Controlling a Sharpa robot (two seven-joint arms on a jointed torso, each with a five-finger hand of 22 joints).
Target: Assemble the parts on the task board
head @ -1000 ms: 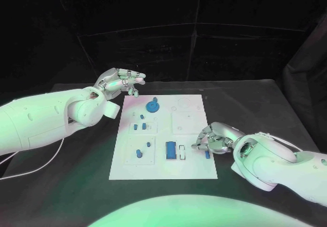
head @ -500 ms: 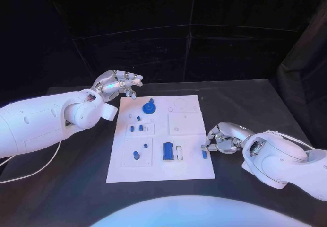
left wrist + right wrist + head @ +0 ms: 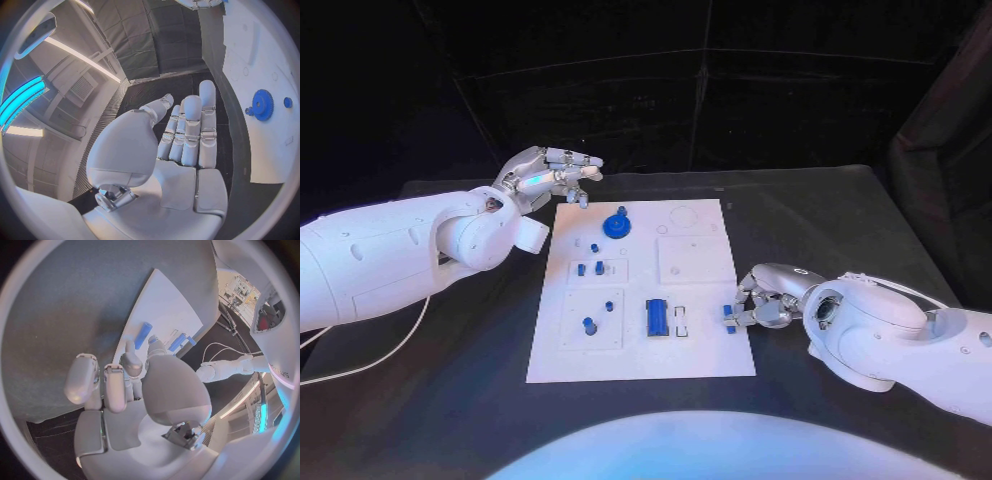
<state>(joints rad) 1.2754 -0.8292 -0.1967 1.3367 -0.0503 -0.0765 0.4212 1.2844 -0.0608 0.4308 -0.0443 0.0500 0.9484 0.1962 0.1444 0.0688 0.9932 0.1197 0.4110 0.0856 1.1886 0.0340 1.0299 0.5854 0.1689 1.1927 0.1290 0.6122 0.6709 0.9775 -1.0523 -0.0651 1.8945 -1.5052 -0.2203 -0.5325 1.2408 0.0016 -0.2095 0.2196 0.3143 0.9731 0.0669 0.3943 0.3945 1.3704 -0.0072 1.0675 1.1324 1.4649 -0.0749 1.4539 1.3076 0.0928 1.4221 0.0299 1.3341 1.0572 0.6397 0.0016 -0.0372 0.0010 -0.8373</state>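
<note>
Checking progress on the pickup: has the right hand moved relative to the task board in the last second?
Yes. The right hand has slid toward the robot along the task board's right edge, and is now closing in on a small blue part there.

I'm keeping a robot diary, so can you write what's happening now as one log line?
left hand: open, raised past board's far left corner | right hand: closing in on small blue part at task board right edge | blue gear: on board

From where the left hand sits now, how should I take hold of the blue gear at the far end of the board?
Take the blue gear by its toothed rim, coming down from above. It lies flat on the task board, so its face offers nothing to pinch; fingers on opposite edges of the disc probably hold best. The left hand hovers just beyond the board's far left corner, holding nothing.
</note>
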